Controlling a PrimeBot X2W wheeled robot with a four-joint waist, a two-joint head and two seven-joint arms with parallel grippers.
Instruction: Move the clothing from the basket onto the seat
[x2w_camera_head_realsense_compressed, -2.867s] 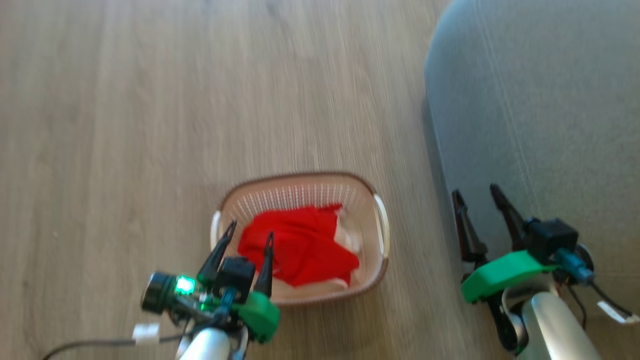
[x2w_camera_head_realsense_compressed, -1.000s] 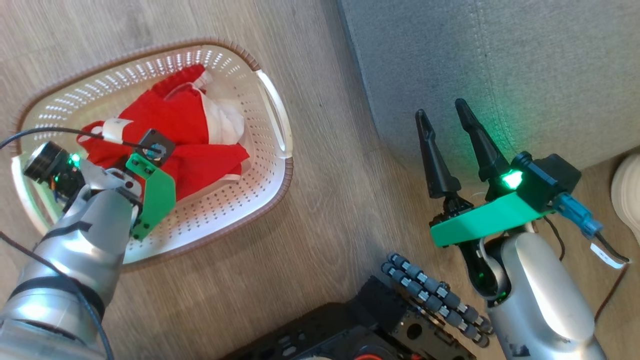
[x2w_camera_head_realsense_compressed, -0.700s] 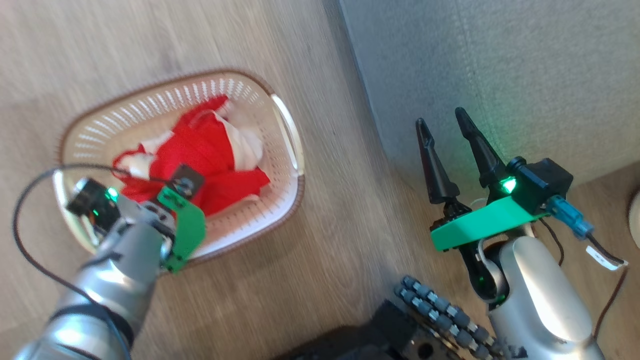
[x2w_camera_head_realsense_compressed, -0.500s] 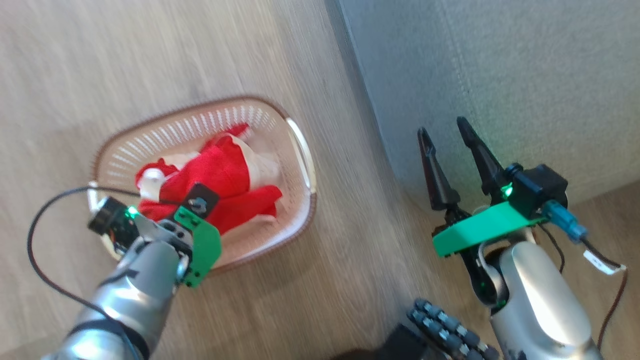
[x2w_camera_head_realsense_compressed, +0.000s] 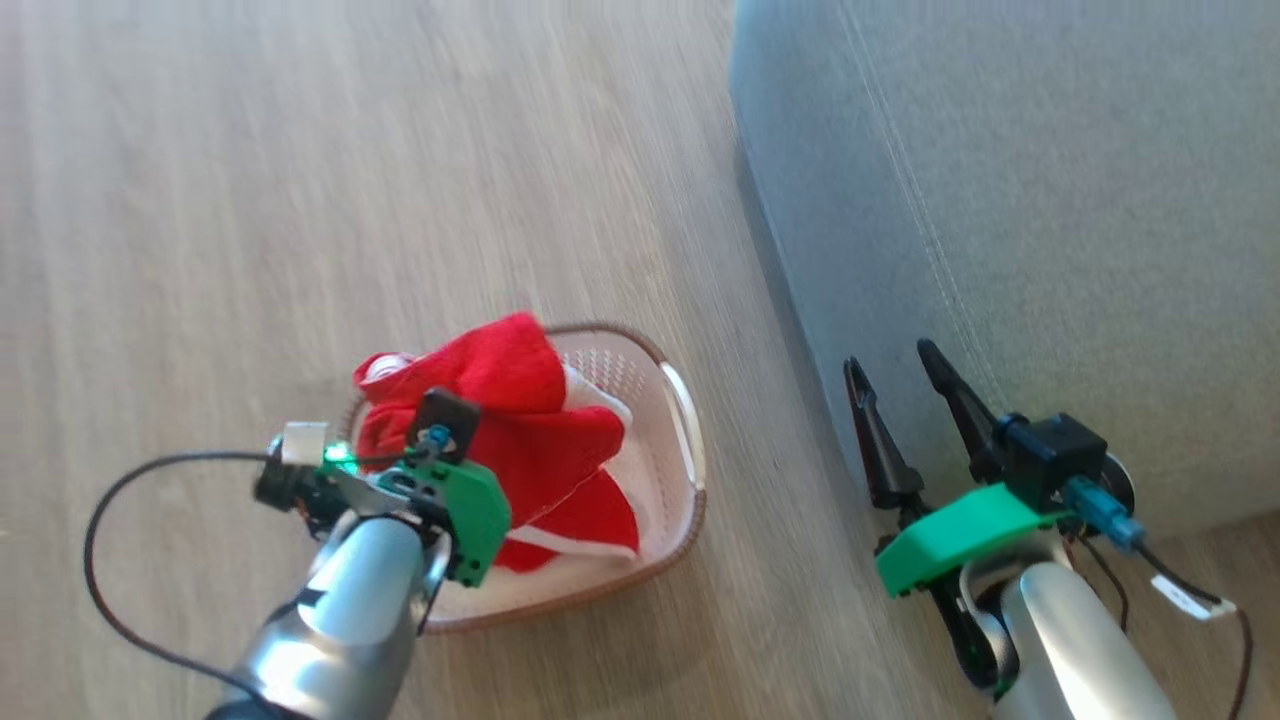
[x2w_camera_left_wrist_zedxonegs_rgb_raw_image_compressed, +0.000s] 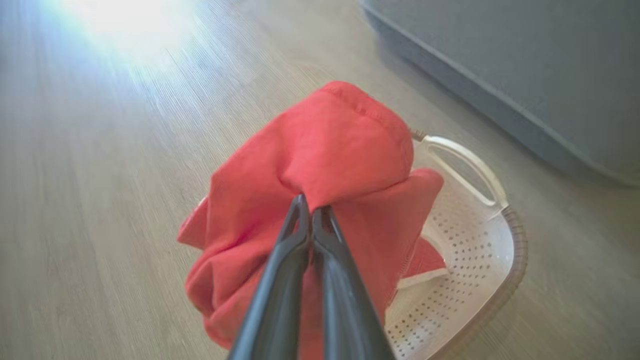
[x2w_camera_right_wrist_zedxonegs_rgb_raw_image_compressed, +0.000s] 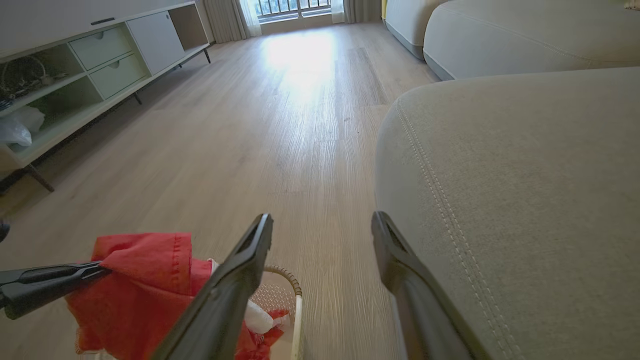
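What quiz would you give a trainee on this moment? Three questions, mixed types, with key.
1. True or false: the left gripper is shut on a red garment held up over the basket.
2. The right gripper is: A) open and empty; B) shut on a handle; C) gripping red cloth.
3. In the head view, on which side of the basket is the seat?
Key: 1 true; 2 A; 3 right.

We see bright daylight; in right wrist view sun enters through far curtained window (x2w_camera_right_wrist_zedxonegs_rgb_raw_image_compressed: 292, 7), throwing white glare on pale wood-plank floor (x2w_camera_right_wrist_zedxonegs_rgb_raw_image_compressed: 300, 55); same glare burns out top left of left wrist view; we find motion blur smearing floor grain in head and left wrist views; soft bright red fabric garment (x2w_camera_left_wrist_zedxonegs_rgb_raw_image_compressed: 320, 150) fuzzy at edges; large grey fabric seat cushion (x2w_camera_head_realsense_compressed: 1000, 200) casts narrow shadow at base
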